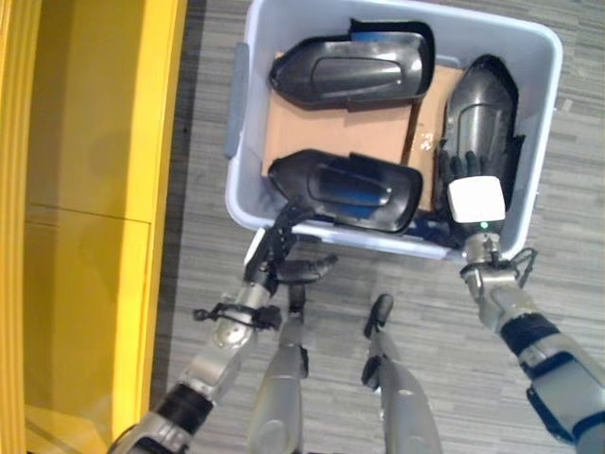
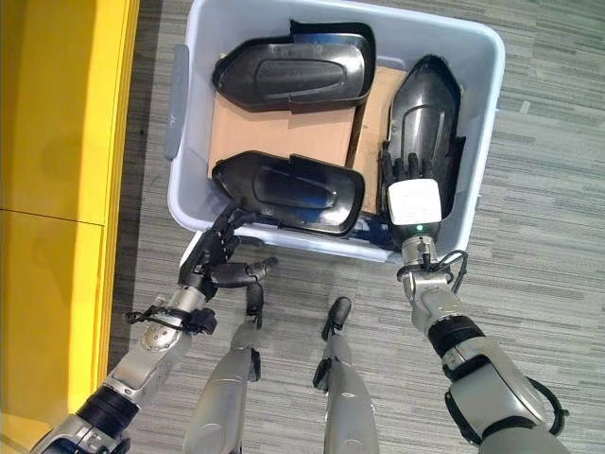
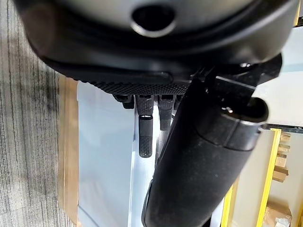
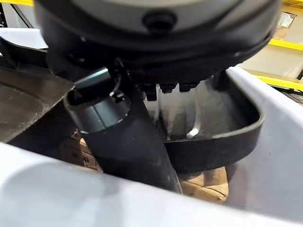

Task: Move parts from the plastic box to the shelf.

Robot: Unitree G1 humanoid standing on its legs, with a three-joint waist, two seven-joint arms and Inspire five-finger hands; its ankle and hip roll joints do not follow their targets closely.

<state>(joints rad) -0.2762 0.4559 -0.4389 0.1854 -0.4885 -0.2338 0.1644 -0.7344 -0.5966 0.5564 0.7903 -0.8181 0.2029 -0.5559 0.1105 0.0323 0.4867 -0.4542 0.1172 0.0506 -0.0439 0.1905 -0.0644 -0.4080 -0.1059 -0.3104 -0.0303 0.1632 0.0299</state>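
Box [image 1: 544,57] (pale blue plastic) sits on grey striped floor [image 1: 198,284], just beside the yellow shelf [image 1: 85,189] on the robot's left. Brown cardboard [image 1: 331,128] lines the box bottom.

Three black moulded parts in the box, none on the shelf:
- far part [image 1: 354,66] lies across the far side of the box
- near part [image 1: 350,189] lies across the near side, close to the near wall
- right part [image 1: 482,99] lies lengthwise along the right wall, tilted against it

Left hand [image 2: 219,253]: at the box's near-left corner, just outside and over the rim. Fingers curl up toward the near part's end and thumb sticks out sideways, free of everything. Left wrist view shows the fingers hanging down along the box wall; contact with the part is probably not made, hard to tell from these angles.

Right hand [image 1: 473,189]: inside the box, on the near end of the right part. Fingers lie on the part's top surface, fairly straight and side by side. Right wrist view shows the thumb reaching down beside the part's edge, with the part's curved rim just past the fingertips. No closed grip visible.
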